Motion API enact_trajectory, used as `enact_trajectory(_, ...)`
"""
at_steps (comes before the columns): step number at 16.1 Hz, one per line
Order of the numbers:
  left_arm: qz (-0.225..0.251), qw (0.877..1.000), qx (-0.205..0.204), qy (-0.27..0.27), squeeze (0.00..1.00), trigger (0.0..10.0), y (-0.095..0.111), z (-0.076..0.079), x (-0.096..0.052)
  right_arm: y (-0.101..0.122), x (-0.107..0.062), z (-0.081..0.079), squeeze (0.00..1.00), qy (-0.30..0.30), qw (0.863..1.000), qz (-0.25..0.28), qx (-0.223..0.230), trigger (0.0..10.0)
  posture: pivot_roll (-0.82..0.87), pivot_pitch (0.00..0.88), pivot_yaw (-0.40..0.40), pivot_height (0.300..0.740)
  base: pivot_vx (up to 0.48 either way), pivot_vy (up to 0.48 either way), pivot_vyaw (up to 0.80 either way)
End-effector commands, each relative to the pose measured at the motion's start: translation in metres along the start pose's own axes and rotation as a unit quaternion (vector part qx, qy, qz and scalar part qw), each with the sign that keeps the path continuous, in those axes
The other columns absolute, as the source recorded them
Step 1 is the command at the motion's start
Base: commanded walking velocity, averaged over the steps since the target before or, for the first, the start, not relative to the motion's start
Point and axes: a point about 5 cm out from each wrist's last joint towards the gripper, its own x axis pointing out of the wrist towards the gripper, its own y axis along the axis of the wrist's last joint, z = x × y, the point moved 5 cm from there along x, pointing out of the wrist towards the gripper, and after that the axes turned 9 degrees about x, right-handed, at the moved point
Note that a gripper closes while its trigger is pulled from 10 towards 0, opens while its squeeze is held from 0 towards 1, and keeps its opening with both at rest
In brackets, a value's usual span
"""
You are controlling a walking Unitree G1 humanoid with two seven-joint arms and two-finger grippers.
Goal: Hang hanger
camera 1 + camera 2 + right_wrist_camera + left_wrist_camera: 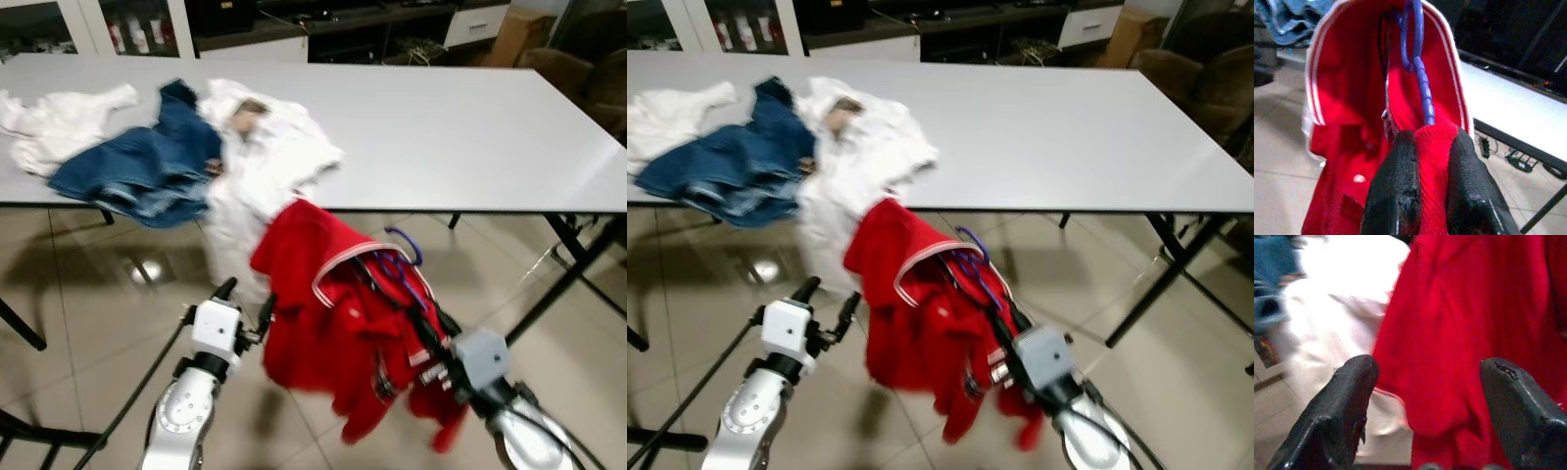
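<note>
A red shirt with a white-trimmed collar (338, 333) hangs on a purple hanger (1418, 58), whose hook (407, 245) sticks out of the neck. My right gripper (1430, 181) is shut on the red cloth and the hanger's stem, holding them in the air in front of the white table (470, 127). My left gripper (245, 304) stands open just left of the shirt, its black fingers (1337, 411) close to the red cloth and apart from it.
On the table's left part lie a white garment (265, 147) that droops over the front edge, blue jeans (147, 166) and another white cloth (54, 122). Black table legs (568, 264) stand at the right. Tiled floor lies below.
</note>
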Motion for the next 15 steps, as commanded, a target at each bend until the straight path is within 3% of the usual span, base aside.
enact_trajectory(1,0.009,1.0,0.002,-0.009,0.0,10.0,0.005,0.005,0.004,0.007,0.0,0.005,0.0,-0.01,1.0,0.014,0.001,10.0,0.02,0.025,0.033,0.74,0.0,-0.465,0.0)
enact_trajectory(11,0.013,1.0,-0.01,-0.011,0.0,10.0,0.006,0.007,0.005,-0.002,-0.002,0.011,0.0,-0.035,0.999,0.002,0.019,10.0,0.01,0.029,0.035,0.74,0.0,-0.042,0.0)
enact_trajectory(15,0.03,0.999,0.005,-0.041,0.0,10.0,0.013,0.005,0.014,0.0,0.004,0.021,0.0,-0.045,0.999,0.006,0.005,10.0,0.01,0.031,0.035,0.74,0.0,0.0,0.0)
